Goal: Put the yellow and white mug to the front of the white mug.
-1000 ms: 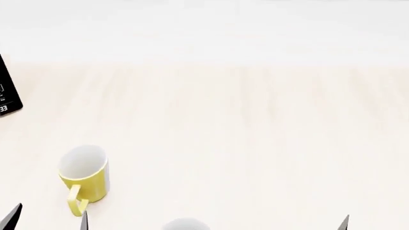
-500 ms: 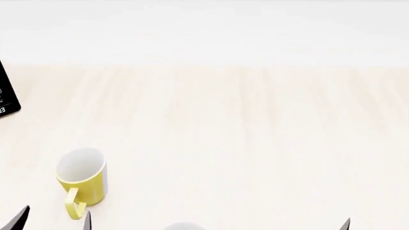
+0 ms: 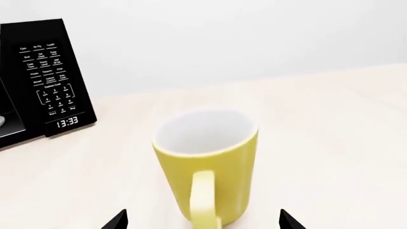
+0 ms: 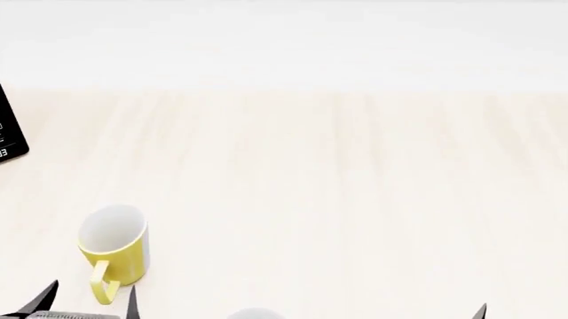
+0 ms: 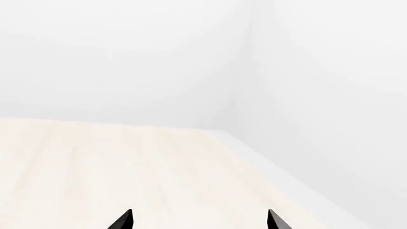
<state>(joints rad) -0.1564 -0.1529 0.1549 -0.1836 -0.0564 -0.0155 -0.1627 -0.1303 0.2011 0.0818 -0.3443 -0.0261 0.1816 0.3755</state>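
Note:
The yellow and white mug (image 4: 114,251) stands upright on the pale wooden counter at the near left, handle toward me. It stands in the middle of the left wrist view (image 3: 207,167). My left gripper (image 4: 89,300) is open just in front of the mug, its fingertips wide apart on either side of the handle (image 3: 203,202) without touching. Only the rim of the white mug (image 4: 255,313) shows at the bottom edge of the head view. My right gripper (image 5: 199,220) is open and empty over bare counter; one fingertip (image 4: 480,310) shows at the lower right of the head view.
A black microwave with a keypad and clock display (image 3: 47,81) stands at the far left of the counter (image 4: 7,133). A white wall runs behind the counter, and the counter's right edge (image 5: 279,171) meets a corner.
My left gripper has come forward toward the yellow and white mug; its fingertips show higher in the head view. The mugs have not moved on the counter.

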